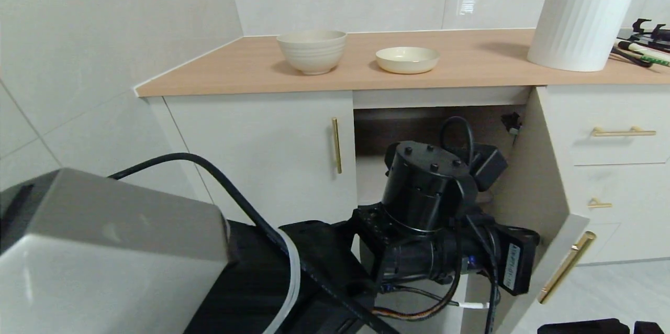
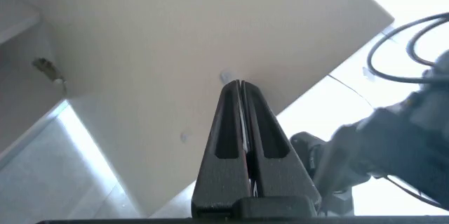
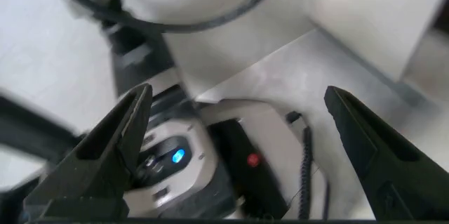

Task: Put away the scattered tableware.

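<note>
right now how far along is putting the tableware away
Early. Done: the lower cabinet door stands open. In hand: nothing; the left jaws are shut with nothing between them, and the right jaws are open and empty. Left: the ribbed bowl and the shallow dish both sit on the counter, apart from each other, neither put away yet.

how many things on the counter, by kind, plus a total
deep ribbed bowl: 1
shallow dish: 1
tall white ribbed container: 1
Total: 3 on the counter, leaving out the small tools at its right end, which are cut off by the picture's edge and cannot be counted.
</note>
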Robot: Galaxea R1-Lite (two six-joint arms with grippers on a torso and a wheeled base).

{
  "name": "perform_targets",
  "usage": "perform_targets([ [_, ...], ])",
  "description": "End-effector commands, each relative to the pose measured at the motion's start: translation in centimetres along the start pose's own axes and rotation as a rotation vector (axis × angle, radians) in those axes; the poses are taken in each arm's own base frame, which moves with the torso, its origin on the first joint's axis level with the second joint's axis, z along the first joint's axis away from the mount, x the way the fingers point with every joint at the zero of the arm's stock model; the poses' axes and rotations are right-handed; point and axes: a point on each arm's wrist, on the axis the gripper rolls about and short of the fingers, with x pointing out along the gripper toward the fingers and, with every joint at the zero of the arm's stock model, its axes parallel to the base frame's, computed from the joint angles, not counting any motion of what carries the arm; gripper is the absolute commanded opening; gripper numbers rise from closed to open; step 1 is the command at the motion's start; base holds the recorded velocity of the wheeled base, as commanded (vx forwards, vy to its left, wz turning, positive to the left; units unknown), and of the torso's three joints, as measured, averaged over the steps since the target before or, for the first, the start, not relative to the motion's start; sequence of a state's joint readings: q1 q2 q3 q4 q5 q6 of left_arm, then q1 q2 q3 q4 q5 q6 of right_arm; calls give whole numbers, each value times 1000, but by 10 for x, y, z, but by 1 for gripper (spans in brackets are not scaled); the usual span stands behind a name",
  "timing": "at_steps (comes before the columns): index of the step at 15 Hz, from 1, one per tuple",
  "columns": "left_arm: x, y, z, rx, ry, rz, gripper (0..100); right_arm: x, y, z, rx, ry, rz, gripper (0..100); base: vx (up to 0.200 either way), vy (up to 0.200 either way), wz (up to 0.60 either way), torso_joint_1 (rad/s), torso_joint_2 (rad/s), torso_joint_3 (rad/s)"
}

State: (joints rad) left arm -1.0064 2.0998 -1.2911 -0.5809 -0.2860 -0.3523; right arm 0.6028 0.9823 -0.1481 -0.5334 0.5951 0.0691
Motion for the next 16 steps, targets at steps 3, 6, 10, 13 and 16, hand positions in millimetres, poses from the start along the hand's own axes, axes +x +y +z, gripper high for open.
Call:
perform_targets([
  [3,-33,11,15,-11,-47,86,0,-3,5,3,-22,-17,23,100,0,0,0,0,0,0],
  [6,-91,27,28,-26,-90,181,0,21,-13,25,18,20,-35,100,0,0,0,0,0,0],
  [10,-180,42,16,-12,-119,344,0,73,-59,77,42,0,-213,100,0,0,0,0,0,0],
  [13,-228,42,2,37,-135,442,100,101,-88,101,92,-25,-244,100,0,0,0,0,0,0],
  [16,-261,40,3,42,-208,514,100,114,-108,115,161,-67,-307,100,0,0,0,0,0,0],
])
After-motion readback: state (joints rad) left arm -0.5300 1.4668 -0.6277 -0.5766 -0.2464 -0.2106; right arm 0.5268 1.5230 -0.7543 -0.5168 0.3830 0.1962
